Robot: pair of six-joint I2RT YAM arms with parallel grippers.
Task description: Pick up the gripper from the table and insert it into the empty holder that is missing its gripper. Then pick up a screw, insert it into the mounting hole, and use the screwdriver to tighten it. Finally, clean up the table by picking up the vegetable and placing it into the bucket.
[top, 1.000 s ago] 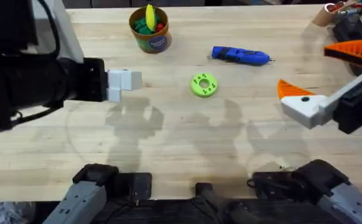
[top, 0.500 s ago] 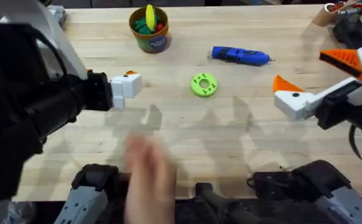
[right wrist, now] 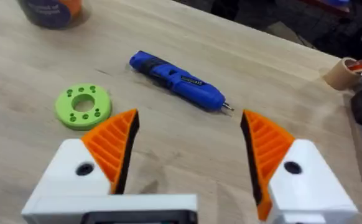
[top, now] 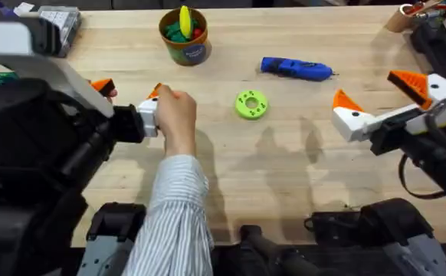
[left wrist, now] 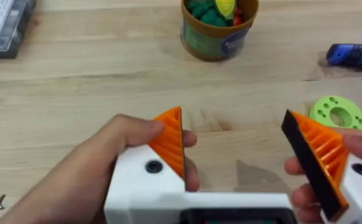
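Overhead, a person's hand (top: 175, 115) grips the spread left claw (top: 127, 96), apparently servicing it, vegetable (top: 185, 19) already in the bucket (top: 185, 42); left wrist shows fingers wrapping its pads (left wrist: 171, 140); right wrist, right claw (right wrist: 187, 149) gapes above the counter (right wrist: 168, 143) near the screwdriver (right wrist: 178, 81).

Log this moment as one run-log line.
left gripper: open, a person's hand gripping its fingers | right gripper: open, empty, above table | vegetable: in bucket | screwdriver: lying on table, untouched
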